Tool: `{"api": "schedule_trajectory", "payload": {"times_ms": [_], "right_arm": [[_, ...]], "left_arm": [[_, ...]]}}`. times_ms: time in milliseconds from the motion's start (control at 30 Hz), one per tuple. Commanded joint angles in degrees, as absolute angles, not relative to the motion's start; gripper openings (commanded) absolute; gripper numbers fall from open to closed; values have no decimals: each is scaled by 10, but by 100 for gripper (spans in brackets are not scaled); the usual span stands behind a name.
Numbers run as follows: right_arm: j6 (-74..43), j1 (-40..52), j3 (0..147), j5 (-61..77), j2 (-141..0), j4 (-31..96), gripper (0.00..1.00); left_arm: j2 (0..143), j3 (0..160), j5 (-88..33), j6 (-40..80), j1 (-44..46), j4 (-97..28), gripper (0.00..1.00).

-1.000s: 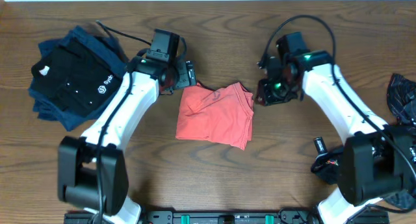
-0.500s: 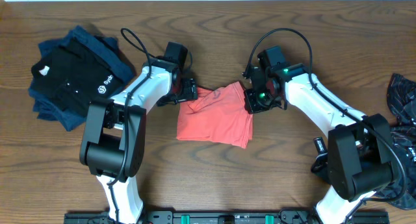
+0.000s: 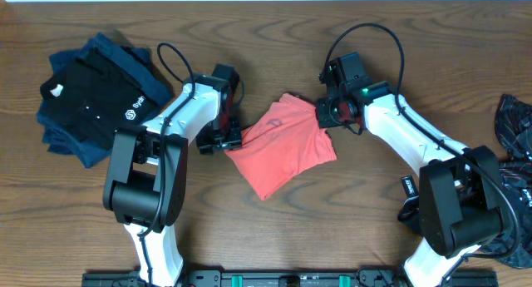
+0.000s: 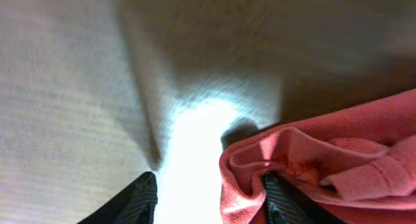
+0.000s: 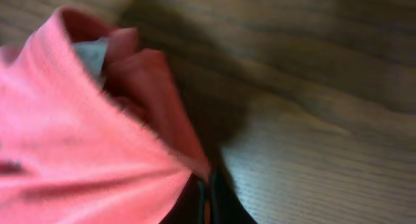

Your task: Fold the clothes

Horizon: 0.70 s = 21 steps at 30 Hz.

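The coral-red T-shirt lies folded in the middle of the table, turned diagonally. My left gripper is at its left corner. In the left wrist view its fingers stand wide apart, with the shirt's folded edge wrapped against the right finger. My right gripper is at the shirt's far right corner. In the right wrist view its fingers are closed together on the shirt's edge. A stack of black and navy shirts lies at the far left.
A black garment lies at the right edge, with more dark cloth near the right arm's base. Cables loop above both wrists. The table is brown wood.
The shirt has turned from lying square to lying diagonal. My left gripper moved toward the front with its corner. My right gripper moved slightly back with the far corner.
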<state>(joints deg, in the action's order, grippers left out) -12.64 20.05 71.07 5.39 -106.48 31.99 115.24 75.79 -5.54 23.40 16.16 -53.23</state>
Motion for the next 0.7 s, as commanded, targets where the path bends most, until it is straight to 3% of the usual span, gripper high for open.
{"api": "schedule_trajectory", "payload": {"times_ms": [0, 133, 433, 500, 600, 667], "right_arm": [[-133, 189, 708, -25, -1070, 318, 18], [-133, 183, 708, -45, -1065, 326, 33], [-132, 176, 708, -40, -1000, 434, 36], [-130, 176, 708, -31, -996, 460, 36], [-128, 176, 707, 0, -998, 483, 36], [-129, 176, 705, 18, -998, 485, 38]], "left_arm": [[1179, 720, -21, 244, 159, -551, 51], [1179, 699, -21, 246, 159, -552, 52], [1087, 699, -3, 262, 159, -555, 58], [1044, 699, 20, 270, 159, -554, 63], [981, 699, 28, 266, 157, -525, 83], [951, 699, 12, 218, 158, -489, 89]]}}
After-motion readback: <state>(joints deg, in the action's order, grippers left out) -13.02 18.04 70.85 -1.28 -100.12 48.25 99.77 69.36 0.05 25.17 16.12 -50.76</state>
